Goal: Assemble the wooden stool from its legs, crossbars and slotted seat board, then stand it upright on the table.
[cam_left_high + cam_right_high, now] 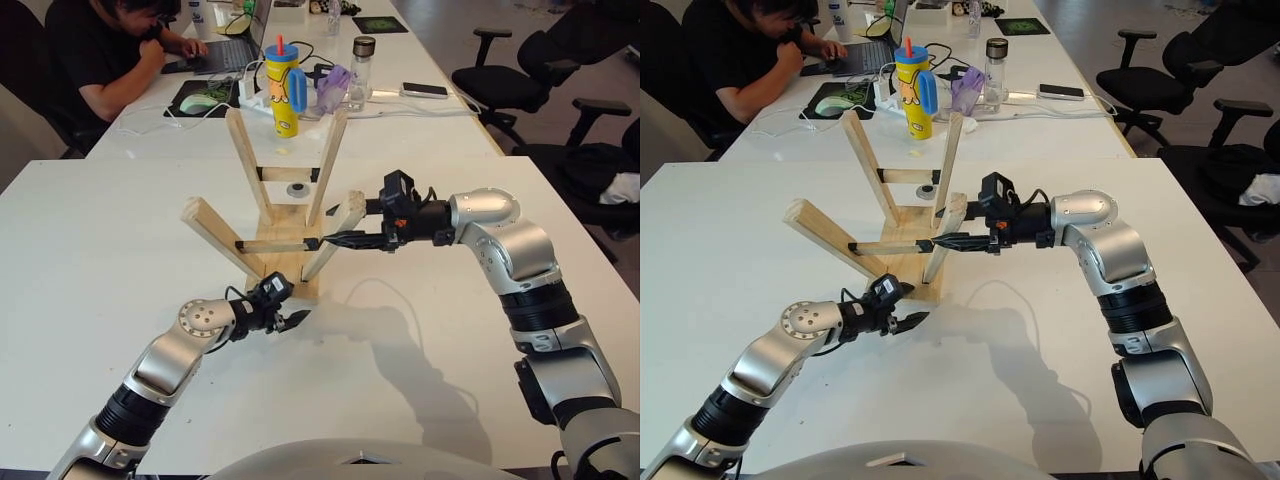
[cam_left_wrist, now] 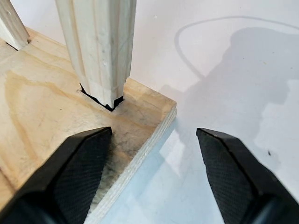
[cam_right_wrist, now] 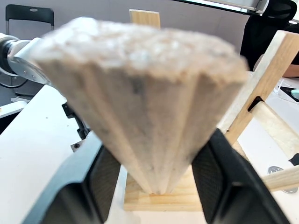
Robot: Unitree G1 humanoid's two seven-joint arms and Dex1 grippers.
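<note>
Left eye view shows the stool [image 1: 285,235] upside down on the worktop [image 1: 100,260], its seat board [image 1: 293,272] lying flat. The right gripper [image 1: 330,241] has its jaws pinching the near right leg [image 1: 346,214] beside a crossbar [image 1: 275,245]. The left gripper [image 1: 293,320] has its jaws spread at the seat board's near corner.

white tables [image 1: 80,260] end to end; black office chairs [image 1: 505,75] right; grey floor [image 1: 445,22]

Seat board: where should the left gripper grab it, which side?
Probably the near corner rim, low from the robot's side. The seat board lies flat, a leg slotted just inside that corner, so only the rim is free. The left gripper is open there.
</note>
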